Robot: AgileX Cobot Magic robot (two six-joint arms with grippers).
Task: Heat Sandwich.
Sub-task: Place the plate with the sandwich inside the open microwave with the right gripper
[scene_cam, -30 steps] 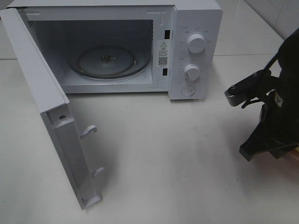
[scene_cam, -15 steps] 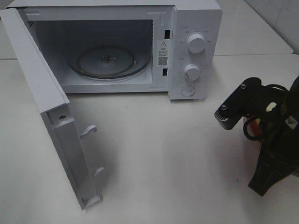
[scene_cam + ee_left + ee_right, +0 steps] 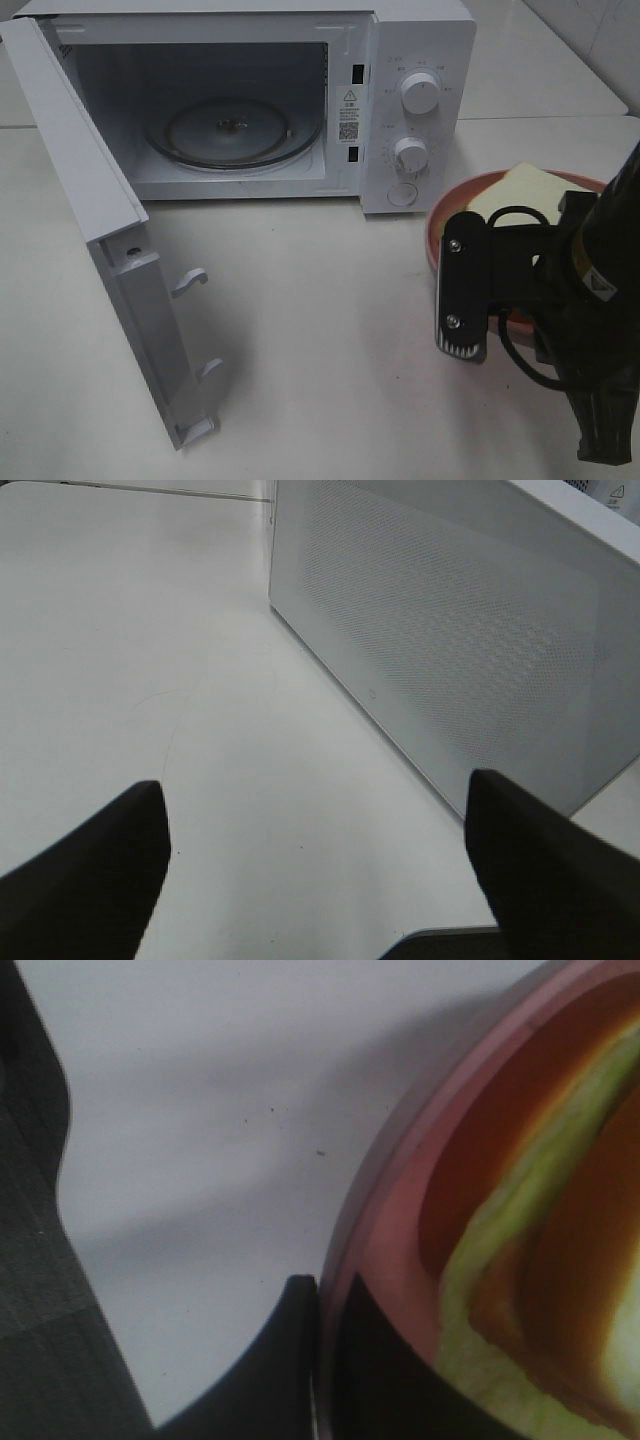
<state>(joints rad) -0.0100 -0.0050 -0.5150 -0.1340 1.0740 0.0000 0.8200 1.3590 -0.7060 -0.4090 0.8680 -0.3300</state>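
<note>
Sandwich (image 3: 520, 190) sits on the pink plate (image 3: 440, 215), held up off the table (image 3: 320, 340) by the right gripper in front of the microwave (image 3: 420, 120), near its control knobs. The door (image 3: 100, 230) stands open, with the glass turntable (image 3: 235, 130) inside.

Right gripper (image 3: 465, 320) is at the plate's near rim. In the wrist view one dark finger touches the outer edge, and the rim is clamped. Left gripper (image 3: 315, 870) is spread, holding nothing, near the door.

Judgement: the bread is soft, light and easily crushed, and its layers are likely to slide. We would grip the stiff plate rim, not the bread, and keep it level. The glaze may be slippery.
</note>
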